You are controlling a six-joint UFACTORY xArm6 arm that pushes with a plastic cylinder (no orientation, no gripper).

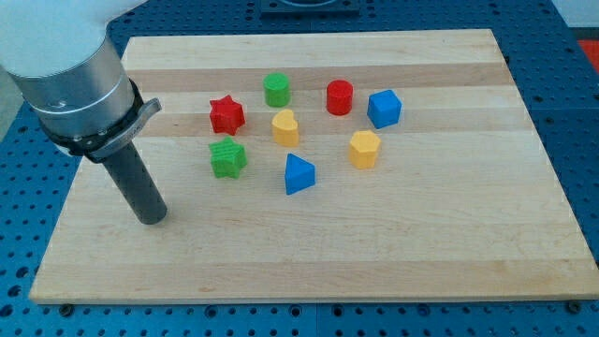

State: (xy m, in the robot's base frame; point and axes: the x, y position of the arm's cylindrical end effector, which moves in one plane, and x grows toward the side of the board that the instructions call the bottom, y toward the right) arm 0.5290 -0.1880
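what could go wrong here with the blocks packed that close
My tip sits apart from every block, nearest the green star. The star lies close to the red star and yellow heart, so pushing one would probably disturb the others. The blue cube and red cylinder are also near neighbours.

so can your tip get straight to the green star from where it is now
Probably yes: my tip sits to the view's left of and below the green star, with only bare board between them.
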